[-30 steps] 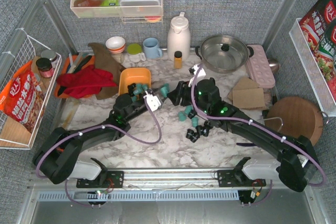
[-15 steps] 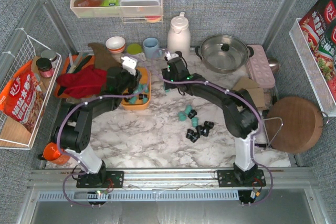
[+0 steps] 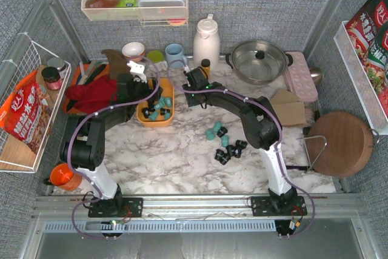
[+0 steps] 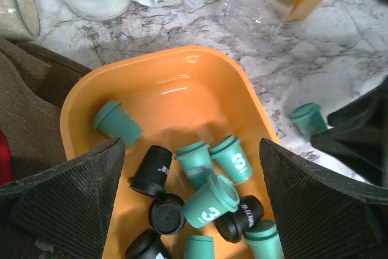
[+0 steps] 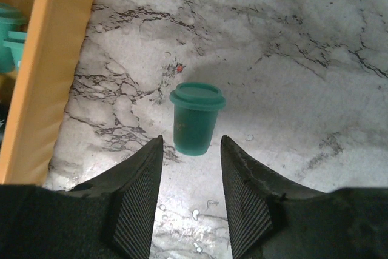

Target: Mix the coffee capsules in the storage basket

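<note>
Top cam shows loose capsules [image 3: 225, 144] mid-way up the marble table [image 3: 182, 168], which the wrist cams miss. Further back, the orange basket [image 4: 176, 95] holds mixed teal and black pods [image 4: 209, 201]. The left gripper [image 4: 191, 156] above it is now spread wide and empty; it was narrower a moment ago. The right gripper [image 5: 191, 144] straddles a lone teal capsule [image 5: 195, 119] beside the basket, with gaps on both sides.

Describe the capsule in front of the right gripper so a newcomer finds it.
Find the orange storage basket at the back of the marble table. Just outside it, ahead of the right gripper, sits one teal capsule. It is alone on bare marble, unlike the capsules piled inside the basket.
</note>
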